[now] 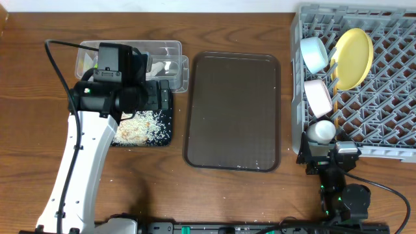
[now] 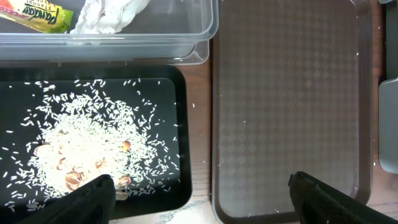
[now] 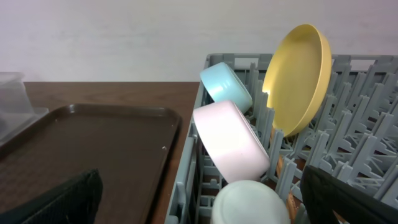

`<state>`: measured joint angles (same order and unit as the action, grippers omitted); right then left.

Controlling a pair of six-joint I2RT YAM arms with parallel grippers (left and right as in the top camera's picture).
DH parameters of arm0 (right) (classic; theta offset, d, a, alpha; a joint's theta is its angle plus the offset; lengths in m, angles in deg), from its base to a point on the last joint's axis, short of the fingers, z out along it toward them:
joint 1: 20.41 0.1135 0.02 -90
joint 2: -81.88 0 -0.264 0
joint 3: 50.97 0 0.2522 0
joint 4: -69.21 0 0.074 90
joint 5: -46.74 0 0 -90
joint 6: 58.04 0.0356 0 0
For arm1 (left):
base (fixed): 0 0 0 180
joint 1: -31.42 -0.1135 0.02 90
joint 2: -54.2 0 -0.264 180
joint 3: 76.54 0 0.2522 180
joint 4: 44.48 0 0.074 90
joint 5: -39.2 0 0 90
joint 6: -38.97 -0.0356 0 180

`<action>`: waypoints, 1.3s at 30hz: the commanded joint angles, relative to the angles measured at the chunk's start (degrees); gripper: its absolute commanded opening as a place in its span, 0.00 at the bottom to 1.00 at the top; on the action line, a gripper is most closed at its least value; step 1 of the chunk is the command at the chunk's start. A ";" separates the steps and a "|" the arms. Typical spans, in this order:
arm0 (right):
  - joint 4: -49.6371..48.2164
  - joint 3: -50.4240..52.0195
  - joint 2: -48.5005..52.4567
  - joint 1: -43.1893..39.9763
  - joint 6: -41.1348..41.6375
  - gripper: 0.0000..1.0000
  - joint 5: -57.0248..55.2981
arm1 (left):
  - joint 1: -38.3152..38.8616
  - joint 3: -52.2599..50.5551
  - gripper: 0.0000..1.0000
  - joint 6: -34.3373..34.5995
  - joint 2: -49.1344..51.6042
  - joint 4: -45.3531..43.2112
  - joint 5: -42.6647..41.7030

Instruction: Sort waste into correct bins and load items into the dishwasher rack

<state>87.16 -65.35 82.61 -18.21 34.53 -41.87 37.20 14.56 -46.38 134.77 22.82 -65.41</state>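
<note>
Both hands are spread wide, nothing in them. Our left hand [image 2: 199,186] hangs over the right edge of the black tray [image 2: 168,93] with the rice scraps [image 2: 87,149] on it. The wrapper [image 2: 43,15] and crumpled paper [image 2: 109,15] sit in the clear container [image 2: 205,28] just behind. Our right hand [image 3: 200,177] is at the rack's [image 3: 354,137] near-left corner, where the cup [image 3: 249,202], pale pink bowl [image 3: 230,140], blue bowl [image 3: 225,84] and yellow plate [image 3: 298,78] stand.

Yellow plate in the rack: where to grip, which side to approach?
Probably the upper rim of the plate, from above, pinching across its thin edge. It stands on edge, leaning between pegs of the rack; its lower part is buried among them and the blue bowl crowds one side.
</note>
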 commanded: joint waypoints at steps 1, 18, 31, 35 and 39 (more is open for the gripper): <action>0.00 0.31 -0.35 0.72 0.57 0.99 -0.70 | 0.02 0.72 0.91 -0.11 0.35 0.00 0.35; 0.00 0.31 -0.35 0.72 0.57 0.99 -0.70 | 0.00 -5.51 0.91 -5.53 -9.88 -7.89 3.98; 0.00 0.31 -0.35 0.72 0.57 0.99 -0.70 | -2.67 -51.25 0.91 -7.39 -49.90 -46.56 3.96; 0.00 0.31 -0.35 0.72 0.57 0.99 -0.70 | -3.65 -60.28 0.91 -7.41 -60.92 -49.90 4.00; 0.00 0.31 -0.35 0.72 0.57 0.99 -0.70 | -4.28 -66.40 0.92 -7.41 -69.55 -51.54 4.02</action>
<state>87.11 -65.29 82.57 -18.21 34.53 -42.00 33.53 -49.06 -52.96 69.90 -27.73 -61.98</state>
